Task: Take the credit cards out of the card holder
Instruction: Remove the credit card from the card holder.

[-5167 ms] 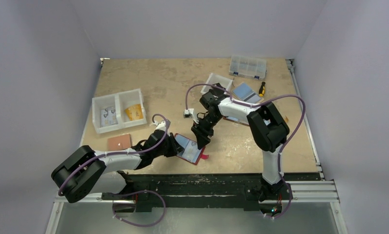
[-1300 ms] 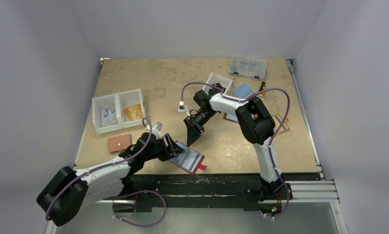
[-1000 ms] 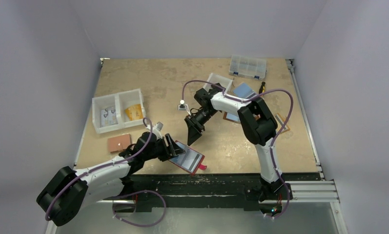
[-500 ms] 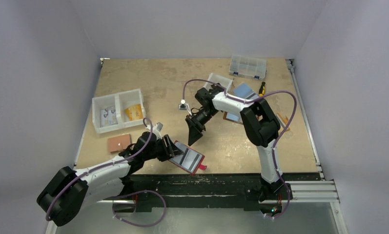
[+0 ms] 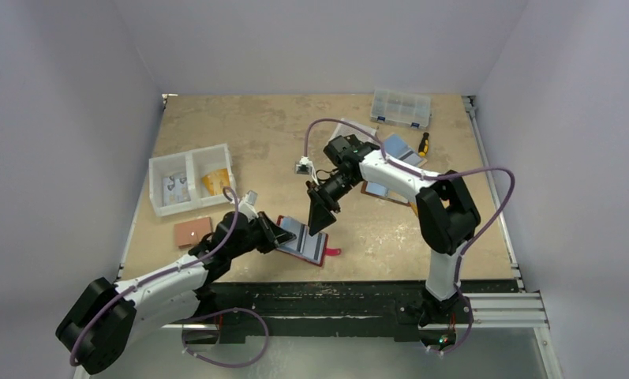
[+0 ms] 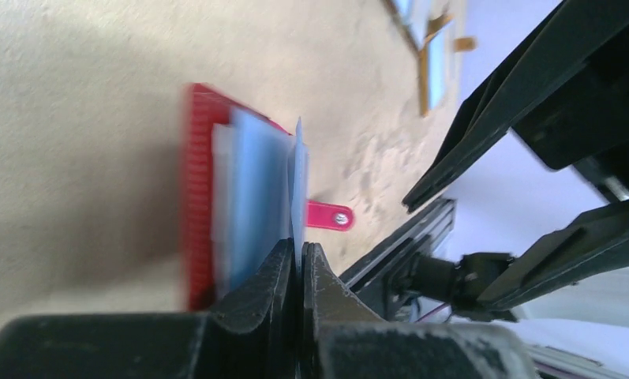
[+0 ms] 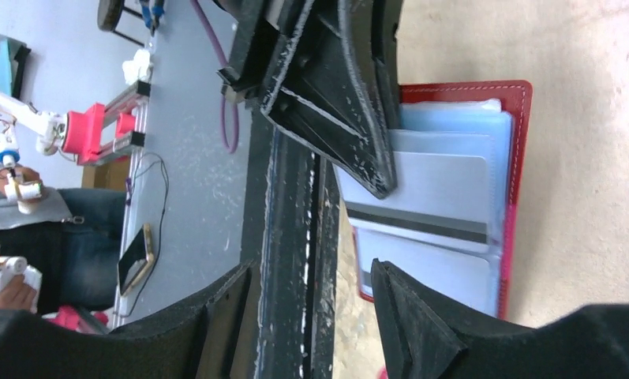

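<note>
The dark red card holder [image 5: 307, 243] lies open near the table's front edge, its clear sleeves facing up and its pink strap tab [image 5: 332, 253] at the right. My left gripper [image 5: 282, 234] reaches in from the left. In the left wrist view it [image 6: 299, 246] is shut on a thin light blue sheet [image 6: 299, 181] standing up from the holder [image 6: 196, 197]. Card or sleeve page, I cannot tell. My right gripper [image 5: 319, 225] hangs open just above the holder's far edge. The right wrist view shows that gripper [image 7: 311, 272] empty, over a grey-white card [image 7: 445, 189] with a black stripe in a sleeve.
A white two-compartment tray [image 5: 191, 178] stands at the left, with a small tan holder [image 5: 192, 230] in front of it. A clear organiser box [image 5: 401, 106], a screwdriver [image 5: 424, 142] and other fold-out holders [image 5: 394, 150] lie at the back right. The black front rail [image 5: 335, 292] runs just below the holder.
My left gripper has shut on the thin blue sheet. The card holder has shifted slightly away from the front edge. My right gripper has come down and right towards the holder.
</note>
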